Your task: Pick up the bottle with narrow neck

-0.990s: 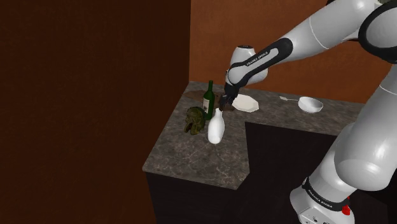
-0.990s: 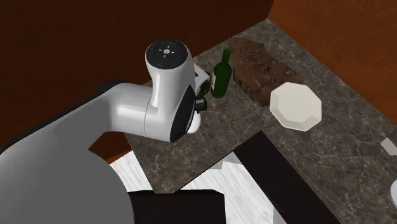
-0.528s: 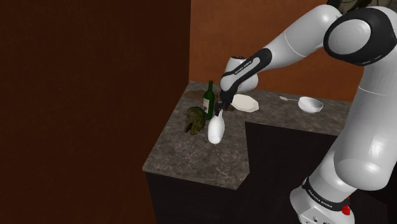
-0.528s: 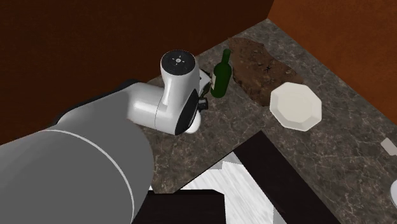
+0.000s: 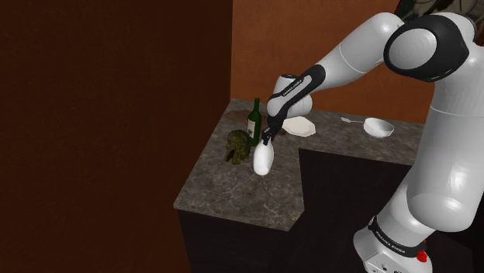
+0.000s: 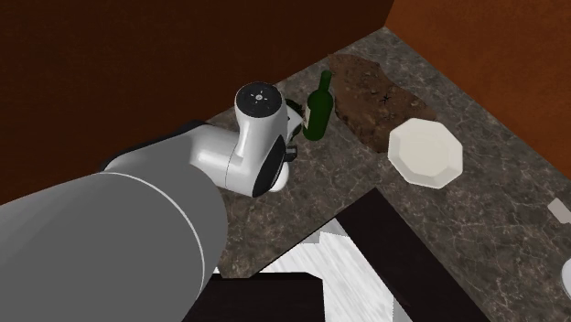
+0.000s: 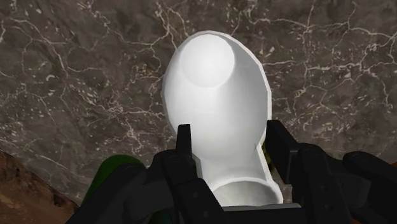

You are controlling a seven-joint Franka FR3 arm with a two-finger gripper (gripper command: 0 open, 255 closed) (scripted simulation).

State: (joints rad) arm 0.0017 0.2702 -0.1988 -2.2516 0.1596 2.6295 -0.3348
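A white bottle (image 5: 262, 159) with a rounded body and narrow neck stands upright on the dark marble counter (image 5: 233, 190). My black gripper (image 5: 267, 138) comes down on it from above and is still open around its neck. In the wrist view the white bottle (image 7: 213, 95) sits between my two fingers (image 7: 185, 145), and they are not pressing against its sides. My gripper (image 7: 230, 137) hides the top of the neck.
A green glass bottle (image 5: 254, 122) (image 6: 319, 108) stands just behind the white one, with a dark green lumpy object (image 5: 236, 146) beside it. A white octagonal plate (image 6: 425, 153), a brown mat (image 6: 366, 96), a white bowl (image 5: 378, 127) and a spoon (image 5: 350, 120) lie farther along the counter. The counter edge drops off in front.
The hand has come down onto the white bottle's neck and the fingers are still open around it. The bottle has stayed in place.
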